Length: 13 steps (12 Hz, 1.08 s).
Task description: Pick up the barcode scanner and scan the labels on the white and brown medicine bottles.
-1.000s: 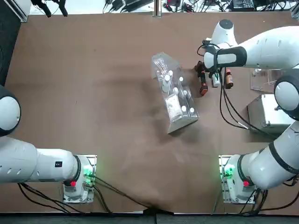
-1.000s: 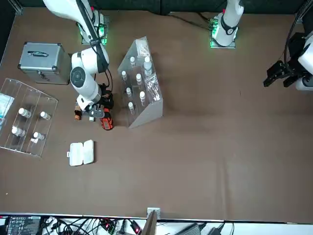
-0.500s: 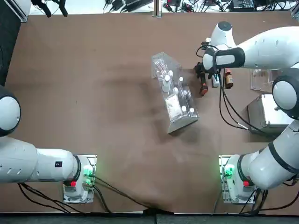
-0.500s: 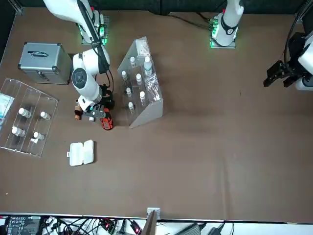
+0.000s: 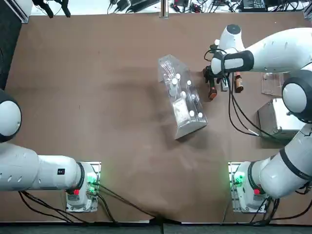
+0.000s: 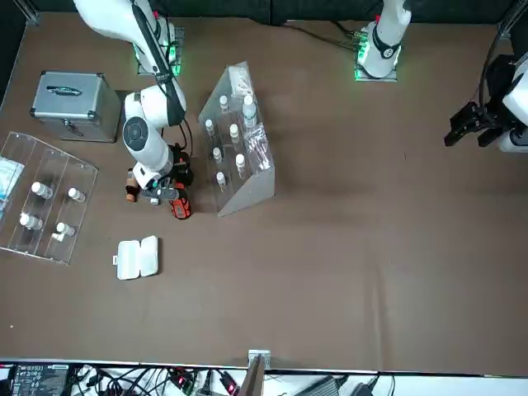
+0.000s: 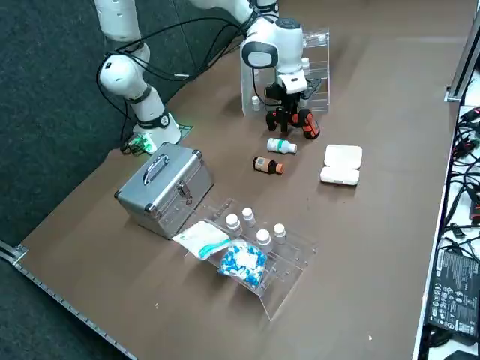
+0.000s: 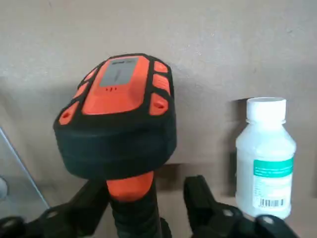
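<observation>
1. Fingers of the right gripper (image 8: 146, 191) stand apart, one on each side of the barcode scanner's handle; a gap shows on one side, and whether either finger touches the handle I cannot tell.
2. Black and orange, the barcode scanner (image 8: 119, 109) has a broad, rounded head with a grey panel, orange buttons around it, an orange neck and a dark ribbed grip.
3. Its long axis runs out from between the fingers, the handle there and the head beyond them. Whether it stands or lies, I cannot tell.
4. It is at the right arm's wrist, near the white medicine bottle (image 7: 282, 145) and just beside the rack of clear vials (image 5: 183, 97).
5. That bottle has a white cap, a teal-green band and a barcode on its label. It lies on the table (image 7: 360, 247).
6. Brown medicine bottle (image 7: 268, 165) lies near it, amber with a pale label; both caps point roughly the same way, towards the open white case (image 7: 342, 165).
</observation>
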Each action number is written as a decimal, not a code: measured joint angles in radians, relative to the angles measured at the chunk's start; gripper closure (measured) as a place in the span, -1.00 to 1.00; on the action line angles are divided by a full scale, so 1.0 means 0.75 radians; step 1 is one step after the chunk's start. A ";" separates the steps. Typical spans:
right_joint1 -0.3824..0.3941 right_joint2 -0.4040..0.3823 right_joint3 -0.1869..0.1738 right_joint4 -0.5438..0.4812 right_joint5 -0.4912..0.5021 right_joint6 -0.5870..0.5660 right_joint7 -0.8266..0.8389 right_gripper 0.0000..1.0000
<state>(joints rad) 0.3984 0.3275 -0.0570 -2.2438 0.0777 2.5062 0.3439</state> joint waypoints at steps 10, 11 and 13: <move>0.019 -0.085 -0.004 0.061 0.002 -0.161 0.071 0.15; 0.015 -0.111 -0.008 0.088 0.002 -0.252 0.069 0.15; 0.000 -0.157 -0.018 0.147 0.002 -0.419 0.053 0.15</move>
<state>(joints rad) 0.3981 0.2098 -0.0707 -2.1338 0.0790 2.1918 0.3839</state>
